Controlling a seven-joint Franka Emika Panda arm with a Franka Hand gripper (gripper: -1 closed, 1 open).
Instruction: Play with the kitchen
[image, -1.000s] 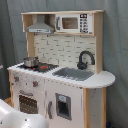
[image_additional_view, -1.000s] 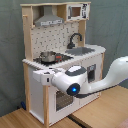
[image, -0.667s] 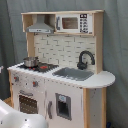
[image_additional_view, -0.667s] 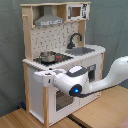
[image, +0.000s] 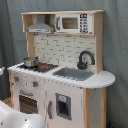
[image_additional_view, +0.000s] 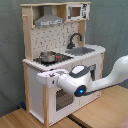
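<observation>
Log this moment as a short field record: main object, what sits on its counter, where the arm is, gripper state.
main object: toy kitchen, white and light wood, against a grey curtain
stove: small metal pot on the burners
sink: grey basin with black faucet behind it
upper shelf: grey hood, microwave
arm: white robot arm reaching across the kitchen's front in the second exterior view
gripper: gripper near the stove-side front edge; state unclear

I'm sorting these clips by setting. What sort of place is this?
Probably a robot lab or test area, not a home: a toy kitchen stands before a grey curtain, and a robot arm reaches toward it over a wooden table.
</observation>
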